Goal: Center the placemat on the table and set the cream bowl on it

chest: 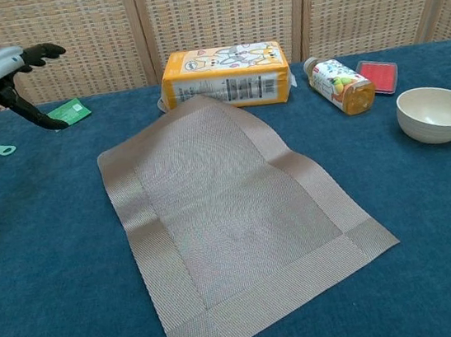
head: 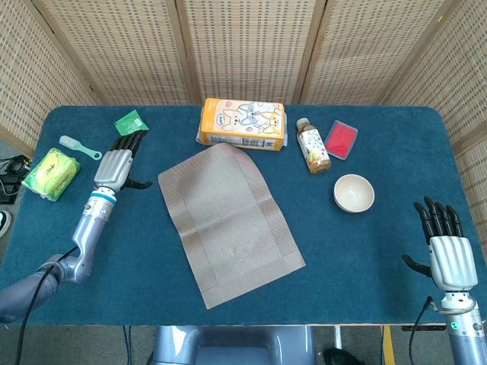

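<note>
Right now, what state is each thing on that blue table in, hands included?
placemat: unfolded, lying skewed, far corner resting against the tissue pack.
cream bowl: upright, empty, off the mat.
bottle: lying on its side, capped.
left hand: open, holding nothing.
right hand: open, holding nothing.

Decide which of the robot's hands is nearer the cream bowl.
The right hand is nearer, below and to the right of the bowl. The left hand is far across the table, beyond the placemat.
</note>
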Available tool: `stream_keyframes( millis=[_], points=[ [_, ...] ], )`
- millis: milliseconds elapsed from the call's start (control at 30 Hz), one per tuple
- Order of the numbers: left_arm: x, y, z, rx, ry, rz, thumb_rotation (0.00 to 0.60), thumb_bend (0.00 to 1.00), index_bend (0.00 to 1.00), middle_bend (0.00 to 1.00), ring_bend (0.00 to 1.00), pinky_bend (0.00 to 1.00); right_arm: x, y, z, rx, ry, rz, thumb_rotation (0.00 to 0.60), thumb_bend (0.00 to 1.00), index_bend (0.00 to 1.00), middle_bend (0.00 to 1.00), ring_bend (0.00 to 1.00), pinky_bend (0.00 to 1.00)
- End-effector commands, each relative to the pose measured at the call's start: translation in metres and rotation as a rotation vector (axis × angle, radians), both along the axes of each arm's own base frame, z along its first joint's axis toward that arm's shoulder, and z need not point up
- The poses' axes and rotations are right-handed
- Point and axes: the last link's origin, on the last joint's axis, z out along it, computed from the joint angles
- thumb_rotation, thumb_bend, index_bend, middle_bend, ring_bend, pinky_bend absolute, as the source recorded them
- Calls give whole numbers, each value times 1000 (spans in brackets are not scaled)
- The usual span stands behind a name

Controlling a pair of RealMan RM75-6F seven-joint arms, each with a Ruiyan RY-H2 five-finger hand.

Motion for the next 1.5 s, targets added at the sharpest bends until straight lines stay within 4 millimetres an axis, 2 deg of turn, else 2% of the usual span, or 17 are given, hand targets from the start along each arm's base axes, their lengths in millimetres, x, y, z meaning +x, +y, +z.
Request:
stream_keyframes(
  millis=[33,133,200,300,467,633,833,867,967,1200,1500],
  points=[
    [-11,-26,34,60,69,-24,600,0,0,0,0,0,6,-1,-4,46,47,66,600,0,28,0,0,0],
    [-14,-41,49,88,104,-23,600,0,0,0,0,0,12,-4,-8,93,82,133,600,0,41,0,0,0],
    [-20,-59,62,126,106,-12,600,0,0,0,0,0,18,-11,-16,161,104,192,600,0,54,0,0,0],
    [-25,-81,73,152,105,10,600,0,0,0,0,0,24,-20,-24,230,117,242,600,0,74,0,0,0],
    [-35,-105,83,175,119,52,600,0,0,0,0,0,34,-26,-35,309,142,312,600,0,96,0,0,0],
    [-50,-132,91,192,134,110,600,0,0,0,0,0,50,-32,-61,428,177,406,600,0,114,0,0,0],
    [-56,-157,101,235,221,131,600,0,0,0,0,0,71,-44,-105,545,222,481,600,0,124,0,0,0],
    [-54,-160,101,226,211,135,600,0,0,0,0,0,81,-49,-120,574,228,503,600,0,126,0,0,0],
    [-53,-160,101,220,206,130,600,0,0,0,0,0,90,-55,-136,595,252,528,600,0,132,0,0,0],
    [-55,-158,98,198,209,132,600,0,0,0,0,0,103,-61,-161,615,296,542,600,0,135,0,0,0],
    [-56,-156,99,192,196,139,600,0,0,0,0,0,110,-69,-178,635,342,542,600,0,124,0,0,0]
  ],
)
